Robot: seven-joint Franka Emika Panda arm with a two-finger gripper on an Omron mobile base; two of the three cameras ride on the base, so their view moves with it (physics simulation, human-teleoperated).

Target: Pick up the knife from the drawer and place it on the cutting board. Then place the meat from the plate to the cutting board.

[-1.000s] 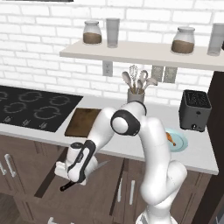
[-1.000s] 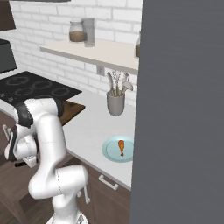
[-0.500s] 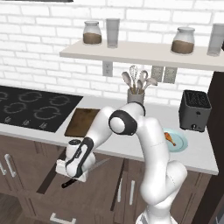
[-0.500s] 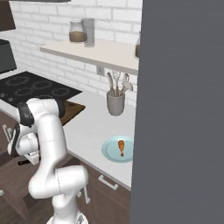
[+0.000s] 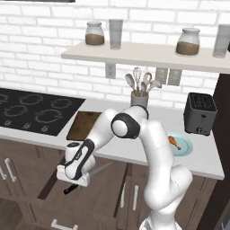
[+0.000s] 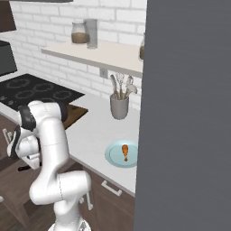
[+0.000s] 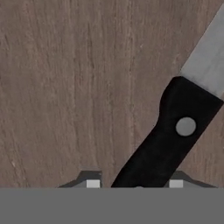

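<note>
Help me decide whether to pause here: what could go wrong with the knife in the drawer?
1. The knife lies slanted between the tool's tips, so it may twist or slip when lifted.
2. The grip sits at the handle's middle; the blade could swing.
3. Rising from the drawer, the blade might catch the counter edge above.

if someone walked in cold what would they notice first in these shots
The white arm bent low in front of the counter, its gripper down in the open drawer below the cutting board. In the hand view, the knife lies on the drawer's wood, its black handle running between the fingers. To the right on the counter, the meat sits on the plate.
</note>
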